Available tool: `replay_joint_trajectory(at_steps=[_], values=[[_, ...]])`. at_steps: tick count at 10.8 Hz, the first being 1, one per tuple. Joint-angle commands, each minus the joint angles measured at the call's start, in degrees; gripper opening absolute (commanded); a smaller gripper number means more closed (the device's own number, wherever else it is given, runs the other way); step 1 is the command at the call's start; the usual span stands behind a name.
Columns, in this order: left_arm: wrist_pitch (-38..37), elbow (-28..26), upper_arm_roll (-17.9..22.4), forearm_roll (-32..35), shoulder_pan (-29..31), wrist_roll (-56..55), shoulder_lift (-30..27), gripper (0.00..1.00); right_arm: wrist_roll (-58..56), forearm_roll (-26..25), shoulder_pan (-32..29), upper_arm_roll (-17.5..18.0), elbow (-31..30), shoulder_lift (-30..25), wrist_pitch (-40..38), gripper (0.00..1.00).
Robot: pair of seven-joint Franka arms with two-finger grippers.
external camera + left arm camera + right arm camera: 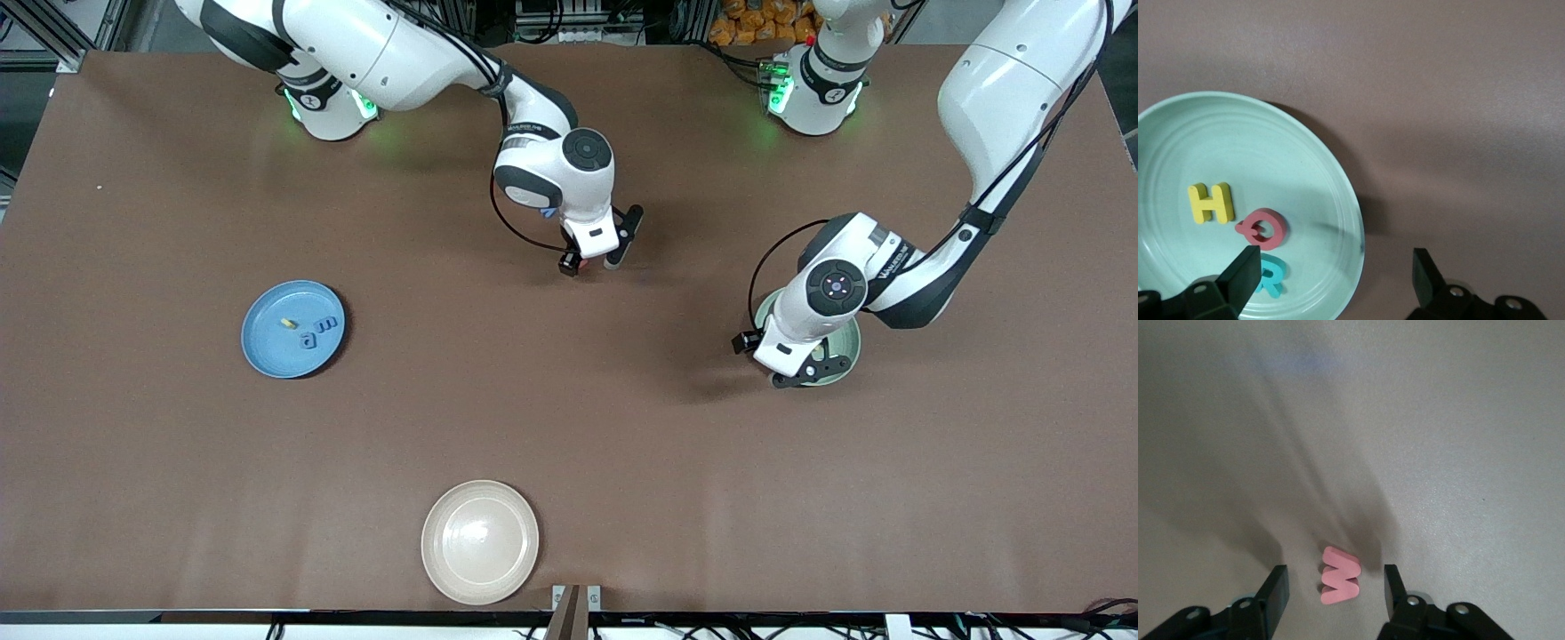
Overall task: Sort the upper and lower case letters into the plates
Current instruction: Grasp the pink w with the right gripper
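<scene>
- Letter w (1340, 584), pink-red foam, lies flat on the brown table (569, 427) between the two black fingers (1273, 590) of the right gripper (597, 260), near the middle of the table.
- Neither finger visibly touches the letter; a gap shows on each side, so the right gripper is spread around it, not gripping.
- In the front view the letter itself is hidden under the right gripper.
- Pale mint green plate (1305, 143) sits toward the left arm's end of the table and holds three capitals: a yellow H (1211, 203), a red Q (1263, 228) just beside it, and a teal R (1268, 278) next to the Q.
- Left gripper (805, 369) hangs over the edge of that mint plate with its fingers spread wide, holding nothing.
- Blue plate (267, 347) lies toward the right arm's end of the table; in it are a blue a (308, 340), a blue m (327, 324) beside it, and a small yellow letter (287, 322) too small to read.
- Cream-white plate (480, 542) rests nearest the front camera, well apart from both other plates, with no letters in it.
</scene>
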Motion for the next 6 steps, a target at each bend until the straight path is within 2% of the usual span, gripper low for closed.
replay_joint_trajectory(at_steps=[1,4,6], values=[[-1.48,0.99,0.03,-0.83,-0.95,-1.18,0.45,1.00,0.45,-2.05,-0.58,0.61,-0.16,1.00,0.91,0.64],[-1.58,1.52,0.03,-0.83,-1.48,-1.18,0.36,1.00,1.06,-2.67,-0.58,0.53,-0.16,1.09,0.91,0.56],[-1.67,1.78,0.03,-0.83,-1.92,-1.62,0.44,1.00,4.55,-3.11,-0.49,0.35,-0.16,1.26,1.00,0.44]])
